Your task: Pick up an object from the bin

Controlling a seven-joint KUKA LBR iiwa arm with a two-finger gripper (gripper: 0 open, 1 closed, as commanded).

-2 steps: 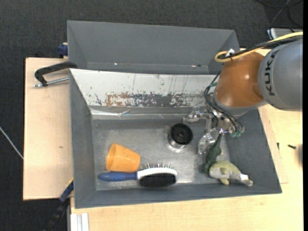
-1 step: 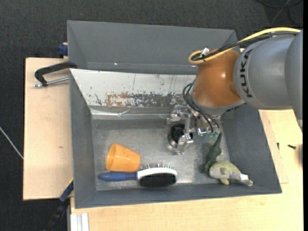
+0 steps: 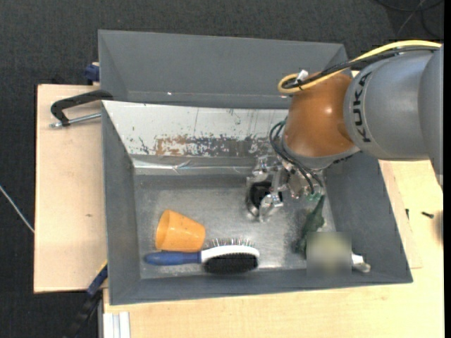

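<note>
Against the left part of the grey metal bin, an orange cup is seen lying on its side on the floor, its mouth turned left. Just below and to its right a hairbrush is laid flat, its blue handle touching or nearly touching the cup and its dark oval head ringed with white bristles. Further right, near the middle of the floor and close to the back wall, the gripper is lowered over bare metal, apart from the brush below it; a dark patch is seen at its tip, but what this is cannot be made out, and whether the gripper is open or closed cannot be told. To its right a slim green object is propped at a tilt, its kind unclear. Beside it, in the near right corner, a pale grey object is too blurred to name. The wrist's orange cover is in view, and the arm is cut off at the right edge.
</note>
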